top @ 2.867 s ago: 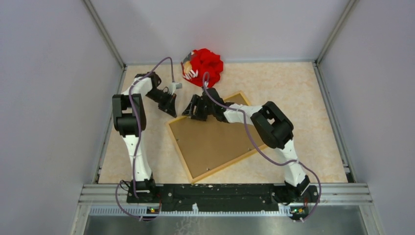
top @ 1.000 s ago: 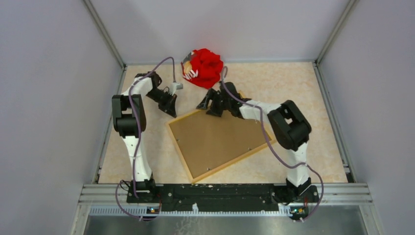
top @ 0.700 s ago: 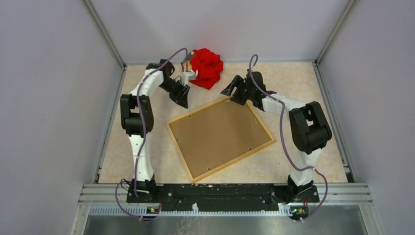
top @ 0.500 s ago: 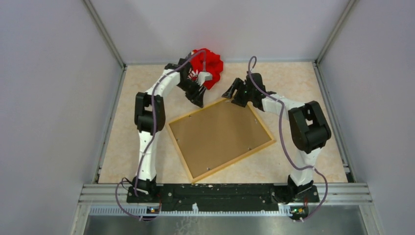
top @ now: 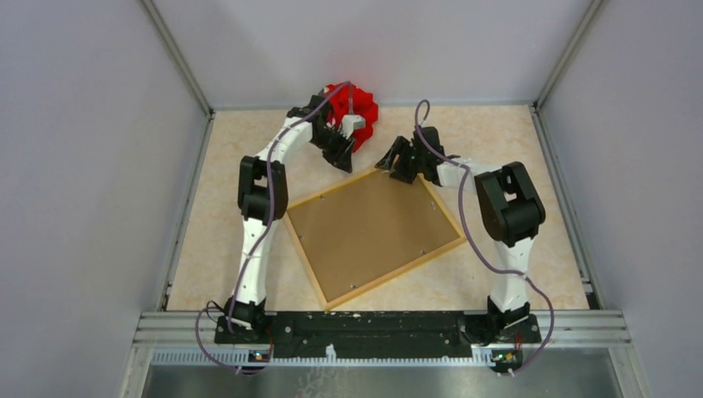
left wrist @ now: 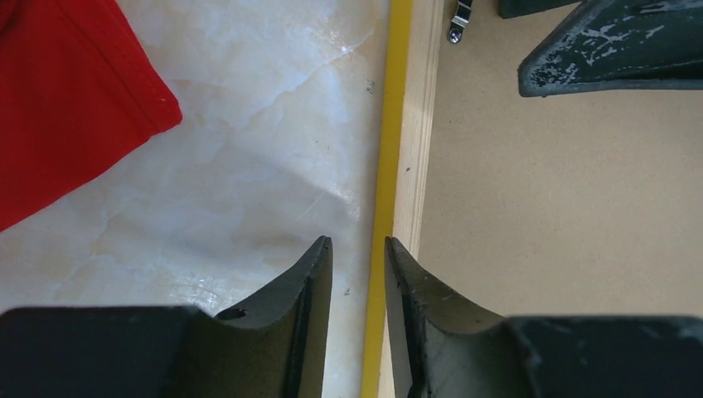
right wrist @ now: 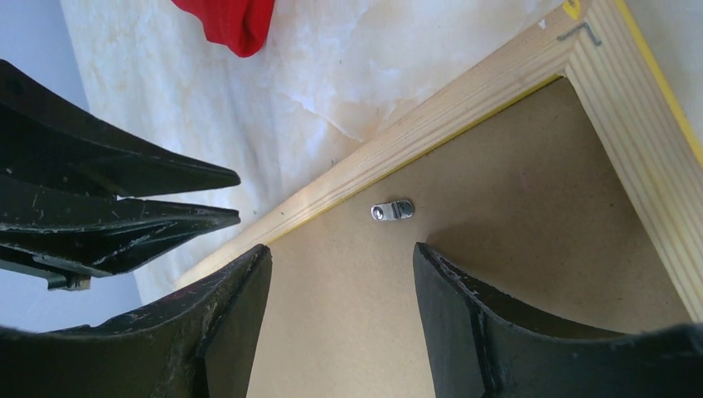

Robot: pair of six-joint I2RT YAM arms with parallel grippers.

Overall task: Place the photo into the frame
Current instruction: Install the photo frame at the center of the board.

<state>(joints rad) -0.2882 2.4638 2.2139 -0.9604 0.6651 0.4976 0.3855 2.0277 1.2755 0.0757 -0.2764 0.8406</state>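
left fingers (left wrist: 308,286), newly parted but narrow, now sit over the far rim of the thin yellow wooden frame (right wrist: 390,149); right fingers (right wrist: 464,307) hang wide above its plain brown backing board (top: 373,228). photo unseen; loosening the small metal clip (right wrist: 391,211) likely follows.

Your left arm (top: 264,178) and right arm (top: 510,203) both reach far forward, wrists turned inward. Left gripper (left wrist: 358,242) shows a narrow gap between its fingers; right gripper (right wrist: 340,249) stands spread wide.

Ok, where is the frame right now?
In the top view the frame lies back side up at mid-table, turned askew; the red cloth sits beyond its far edge, with the left tool and right tool at that edge.
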